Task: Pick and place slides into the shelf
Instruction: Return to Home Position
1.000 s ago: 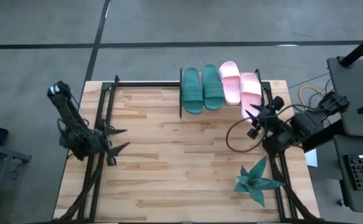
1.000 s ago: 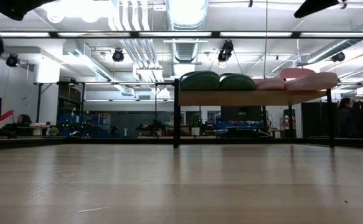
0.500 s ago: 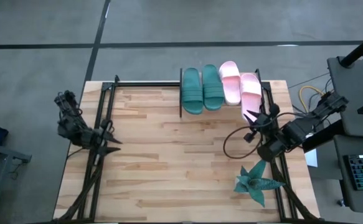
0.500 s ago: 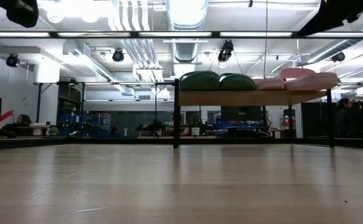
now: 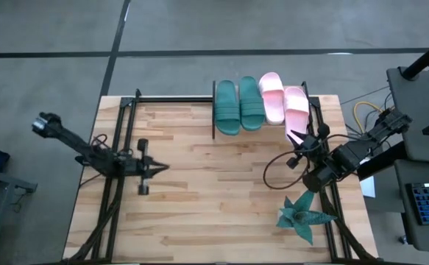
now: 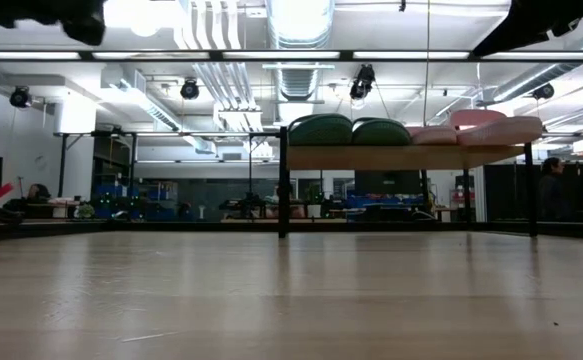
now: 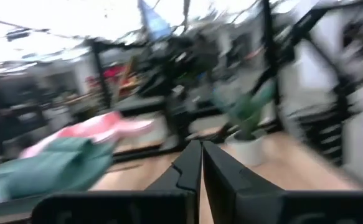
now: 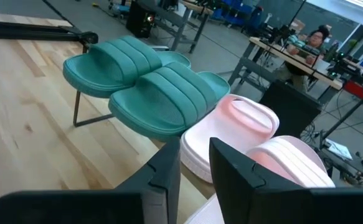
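Observation:
Two teal slides (image 5: 238,105) and two pink slides (image 5: 284,103) lie side by side, soles down, on the shelf (image 6: 401,157) at the table's far edge, their ends overhanging the board. The right wrist view shows them close ahead: teal slides (image 8: 144,87) and pink slides (image 8: 249,134). My right gripper (image 5: 296,147) hovers just short of the pink pair, near the table's right side; its fingers (image 8: 193,146) stand narrowly open with nothing between them. My left gripper (image 5: 157,168) is shut and empty over the table's left half, and its fingers (image 7: 201,149) point toward the right.
A teal spiky plant (image 5: 302,213) stands at the near right corner. A dark cable loop (image 5: 280,165) lies by my right arm. Black frame rails (image 5: 115,147) run along the table's left and right sides. Bare tabletop (image 5: 214,191) fills the middle.
My left gripper has shifted slightly toward the table's middle, still pointing right, and shut. My right arm has sunk a little and pulled slightly toward the near edge. The slides have stayed on the shelf.

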Robot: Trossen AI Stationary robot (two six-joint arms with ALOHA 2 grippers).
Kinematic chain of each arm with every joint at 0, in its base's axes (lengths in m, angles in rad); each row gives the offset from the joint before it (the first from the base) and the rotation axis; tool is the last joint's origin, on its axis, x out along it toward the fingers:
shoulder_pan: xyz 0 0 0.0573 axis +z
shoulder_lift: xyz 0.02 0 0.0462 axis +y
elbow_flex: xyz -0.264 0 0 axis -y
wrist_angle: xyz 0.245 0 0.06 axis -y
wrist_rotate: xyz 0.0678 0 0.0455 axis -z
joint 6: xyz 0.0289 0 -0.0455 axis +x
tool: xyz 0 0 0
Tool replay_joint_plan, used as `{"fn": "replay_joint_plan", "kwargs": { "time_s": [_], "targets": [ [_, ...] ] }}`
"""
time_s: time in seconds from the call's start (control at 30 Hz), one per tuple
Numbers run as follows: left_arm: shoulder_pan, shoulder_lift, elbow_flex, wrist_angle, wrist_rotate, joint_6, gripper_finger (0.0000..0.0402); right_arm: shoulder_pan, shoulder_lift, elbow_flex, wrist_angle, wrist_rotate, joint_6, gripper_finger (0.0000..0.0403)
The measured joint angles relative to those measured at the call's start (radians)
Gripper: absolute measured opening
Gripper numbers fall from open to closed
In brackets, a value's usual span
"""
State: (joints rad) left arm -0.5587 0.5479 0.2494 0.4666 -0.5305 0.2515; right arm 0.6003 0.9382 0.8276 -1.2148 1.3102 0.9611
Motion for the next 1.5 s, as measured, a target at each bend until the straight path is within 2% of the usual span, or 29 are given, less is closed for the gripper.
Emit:
{"fn": "replay_joint_plan", "kwargs": {
  "time_s": [0.13,0.27,0.43,0.63,0.73,0.9,1.17,1.3,1.5],
  "targets": [
    [0.142,0.045,0.055,-0.056,0.033,0.026,0.0,0.0,0.0,-0.001,0.002,0.0,0.0,0.0072],
    [0.283,0.02,0.06,-0.082,0.189,0.039,0.0,0.0,0.0,-0.001,0.002,0.0,0.0,0.0075],
    [0.476,0.004,0.049,-0.127,0.369,-0.038,0.0,0.0,0.0,-0.002,0.002,-0.001,-0.001,0.0079],
    [0.623,-0.024,0.009,-0.166,0.396,-0.075,0.0,0.0,0.0,-0.003,0.004,-0.007,-0.003,0.0073],
    [0.644,-0.066,0.003,-0.227,0.396,-0.073,0.0,0.0,0.0,-0.007,0.006,-0.008,-0.003,0.007],
    [0.644,-0.151,-0.004,-0.444,0.398,-0.097,0.0,0.0,0.0,-0.02,0.018,-0.01,-0.004,0.0073],
    [0.643,-0.39,-0.108,-0.459,0.412,-0.135,0.0,0.001,0.0,-0.037,0.024,-0.03,0.007,0.0077],
    [0.642,-0.52,-0.168,-0.508,0.401,-0.137,0.0,0.041,-0.003,-0.039,0.025,-0.038,0.022,0.0068],
    [0.643,-0.49,-0.19,-0.493,0.356,-0.133,0.0,0.197,-0.029,-0.049,0.048,-0.026,0.089,0.0051]
  ]
}}
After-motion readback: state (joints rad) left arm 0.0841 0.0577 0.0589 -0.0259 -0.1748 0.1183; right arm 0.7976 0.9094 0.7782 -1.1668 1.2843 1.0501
